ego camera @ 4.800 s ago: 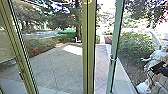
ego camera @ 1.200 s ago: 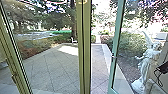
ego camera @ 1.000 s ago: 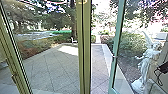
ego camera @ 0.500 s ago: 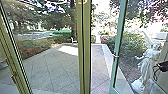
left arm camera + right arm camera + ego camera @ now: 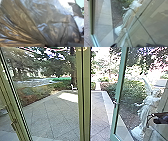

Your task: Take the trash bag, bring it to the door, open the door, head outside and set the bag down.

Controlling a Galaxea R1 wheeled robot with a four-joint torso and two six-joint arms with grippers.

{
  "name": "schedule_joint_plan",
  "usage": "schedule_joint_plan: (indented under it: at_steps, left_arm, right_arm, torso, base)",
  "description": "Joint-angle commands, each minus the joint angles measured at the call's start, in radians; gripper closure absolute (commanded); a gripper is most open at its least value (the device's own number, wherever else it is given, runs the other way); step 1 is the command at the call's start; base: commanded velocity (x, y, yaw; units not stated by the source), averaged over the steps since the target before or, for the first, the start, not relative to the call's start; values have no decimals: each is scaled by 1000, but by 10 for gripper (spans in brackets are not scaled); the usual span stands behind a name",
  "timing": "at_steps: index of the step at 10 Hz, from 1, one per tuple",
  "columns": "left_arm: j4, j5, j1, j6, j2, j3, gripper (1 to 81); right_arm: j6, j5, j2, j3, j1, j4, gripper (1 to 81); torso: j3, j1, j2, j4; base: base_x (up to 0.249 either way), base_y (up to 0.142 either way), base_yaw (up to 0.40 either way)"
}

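Door (image 5: 117, 100): no text can be read.
Post (image 5: 84, 94): a pale curved mark (image 5: 81, 49) near its top, perhaps only a fitting, too blurred to read.
Bag (image 5: 52, 28): no print can be read.
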Motion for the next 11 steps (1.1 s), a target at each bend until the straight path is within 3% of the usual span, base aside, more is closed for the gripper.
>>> schedule_joint_plan:
  at_steps: [1,4,7,10,11]
  left_arm:
    - [-5,71,-38,6,6,5,811]
    - [2,67,-38,6,6,5,811]
    - [3,67,-38,7,-3,5,811]
    - [3,64,-38,9,5,5,811]
    - [2,64,-38,9,5,5,811]
  right_arm:
    - [-1,-77,-19,50,88,128,10]
    - [-13,-97,-26,137,-51,310,10]
    - [-10,-98,-51,296,-243,491,10]
    - [-7,23,-53,365,-424,548,10]
    - [-7,26,-55,401,-456,553,10]
  torso:
    - [0,0,0,0]
    - [0,0,0,0]
    - [0,0,0,0]
    - [0,0,0,0]
    - [0,0,0,0]
  base:
    - [0,0,0]
    - [0,0,0]
    - [0,0,0]
    - [0,0,0]
    - [0,0,0]
